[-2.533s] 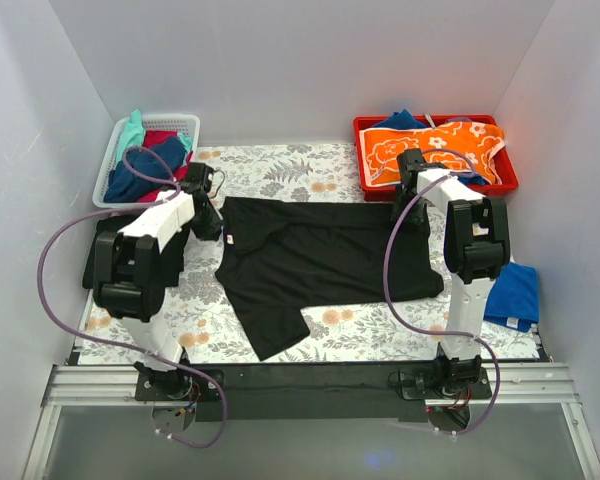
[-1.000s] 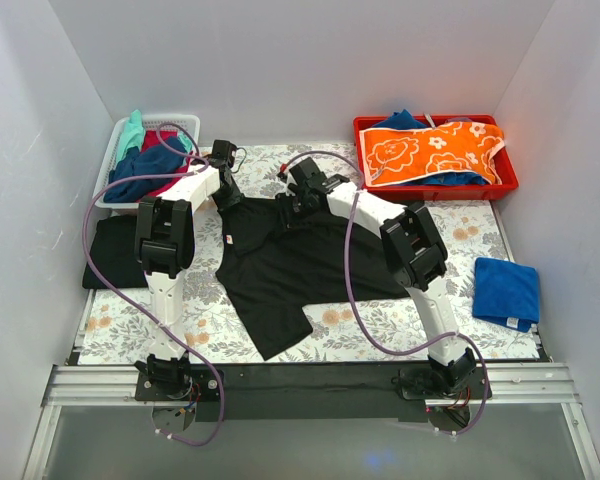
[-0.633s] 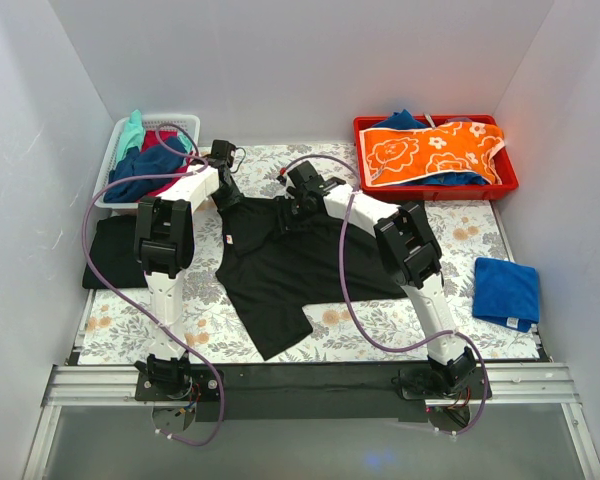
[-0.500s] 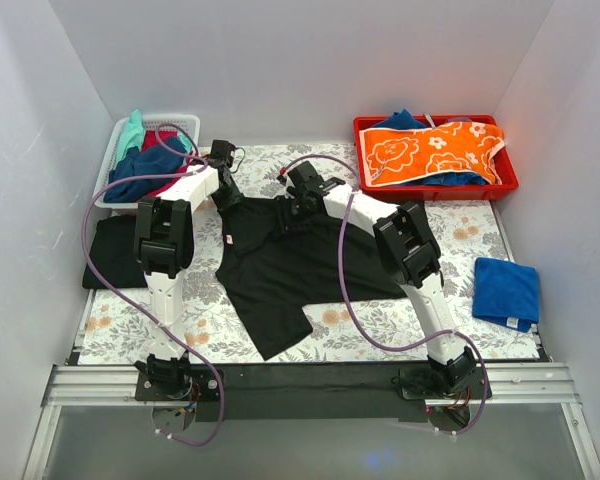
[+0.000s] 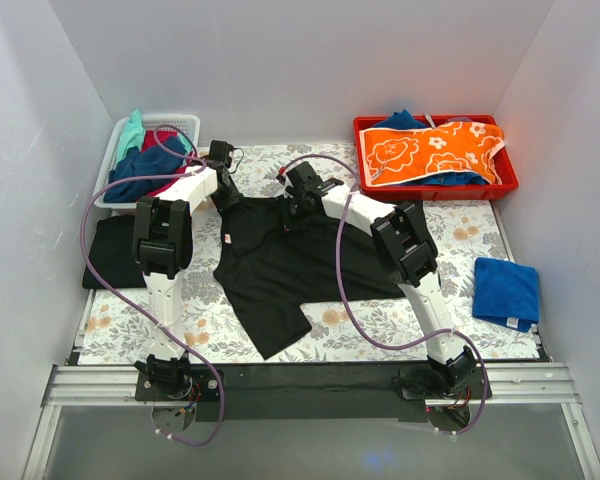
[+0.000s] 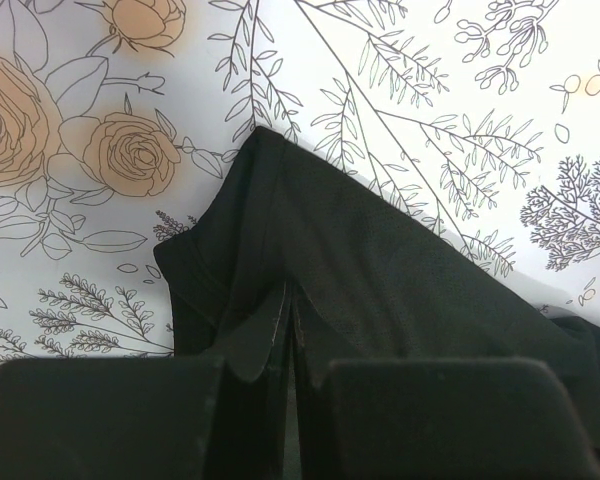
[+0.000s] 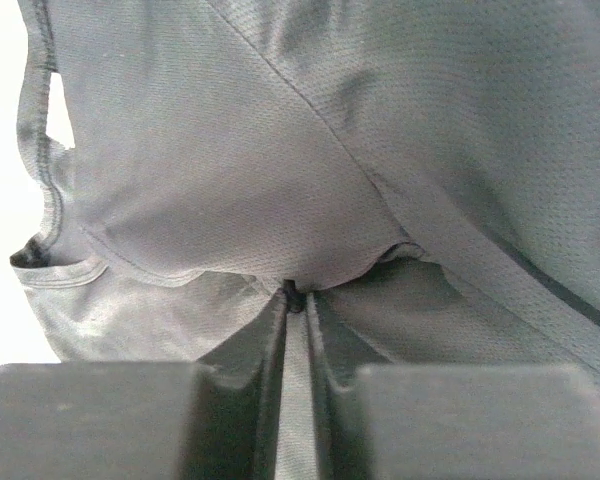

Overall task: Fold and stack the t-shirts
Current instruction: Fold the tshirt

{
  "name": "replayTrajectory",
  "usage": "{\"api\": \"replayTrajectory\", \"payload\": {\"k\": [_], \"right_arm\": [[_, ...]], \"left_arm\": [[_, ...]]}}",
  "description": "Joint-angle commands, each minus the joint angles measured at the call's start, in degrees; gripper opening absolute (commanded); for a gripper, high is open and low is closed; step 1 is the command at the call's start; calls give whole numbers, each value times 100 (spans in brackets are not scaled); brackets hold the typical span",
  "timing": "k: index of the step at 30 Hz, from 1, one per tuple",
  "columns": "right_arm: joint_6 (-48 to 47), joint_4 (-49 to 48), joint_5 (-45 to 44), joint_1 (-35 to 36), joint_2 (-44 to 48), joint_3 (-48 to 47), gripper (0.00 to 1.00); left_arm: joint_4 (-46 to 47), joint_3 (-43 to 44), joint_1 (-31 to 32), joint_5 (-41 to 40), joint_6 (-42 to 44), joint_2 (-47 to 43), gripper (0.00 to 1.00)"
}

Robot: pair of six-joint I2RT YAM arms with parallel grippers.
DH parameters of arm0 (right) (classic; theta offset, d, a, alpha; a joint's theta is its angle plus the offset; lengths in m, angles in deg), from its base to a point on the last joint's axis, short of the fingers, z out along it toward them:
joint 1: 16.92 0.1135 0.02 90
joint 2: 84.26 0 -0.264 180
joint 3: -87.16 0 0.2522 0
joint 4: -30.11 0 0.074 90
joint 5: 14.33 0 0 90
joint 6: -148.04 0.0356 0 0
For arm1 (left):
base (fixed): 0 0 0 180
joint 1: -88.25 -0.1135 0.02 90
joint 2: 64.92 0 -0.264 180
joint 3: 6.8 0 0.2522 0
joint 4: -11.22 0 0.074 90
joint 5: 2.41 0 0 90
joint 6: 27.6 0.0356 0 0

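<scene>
The large black t-shirt [image 5: 300,262] lies partly folded on the fern-patterned covering, its small red neck label [image 5: 229,238] at the left. My left gripper [image 5: 223,196] is shut on the shirt's far left corner; in the left wrist view the black cloth [image 6: 380,270] runs in between the closed fingers [image 6: 250,350]. My right gripper [image 5: 298,207] is shut on a fold of the same shirt near its far edge; in the right wrist view the cloth [image 7: 280,150] is pinched at the tips of my right gripper [image 7: 295,295].
A white basket [image 5: 108,186] of assorted shirts stands far left. A red tray [image 5: 435,189] holds an orange floral cloth [image 5: 430,150] far right. A folded black shirt [image 5: 110,250] lies at the left edge, and a folded blue cloth [image 5: 505,292] at the right.
My right gripper has moved leftwards over the shirt and closed on it near its far edge. My left gripper has moved to the far left corner. Both barely moved in the last second.
</scene>
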Motion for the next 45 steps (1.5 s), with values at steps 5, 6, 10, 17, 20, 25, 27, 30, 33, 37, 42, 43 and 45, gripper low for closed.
{"api": "replayTrajectory", "payload": {"k": [5,6,10,17,20,25,27,30,33,37,42,43,45], "right_arm": [[-48,3,-176,81,243,297,1],[-48,12,-176,90,296,332,1],[-100,109,-255,116,472,482,1],[-171,188,-440,195,946,754,1],[-171,223,-422,248,1104,842,1],[-250,240,-545,274,1245,957,6],[-302,267,-694,266,1430,974,21],[-346,337,-1080,266,1816,1115,29],[-303,469,-1511,178,2185,1448,36],[-171,601,-1767,-182,2546,2159,37],[-188,794,-2284,-753,3187,3353,38],[-232,812,-2390,-815,3327,3504,38],[-267,891,-2636,-938,3723,3916,39]], "left_arm": [[-137,-229,-200,-172,24,42,0],[-154,-229,-217,-172,24,42,0],[-172,-220,-288,-242,6,42,0],[-163,-229,-367,-251,-3,42,0],[-163,-177,-376,-225,6,95,0],[-154,-71,-376,-76,33,69,0],[-154,-80,-367,-93,76,-45,0],[-145,-185,-376,-145,85,-335,0],[-66,-422,-367,-181,147,-738,3],[-40,-800,-323,-120,200,-1196,7],[-49,-1747,36,-163,331,-1864,11],[-57,-1906,255,-224,384,-2152,13],[-154,-2379,519,-365,454,-2426,14]]}}
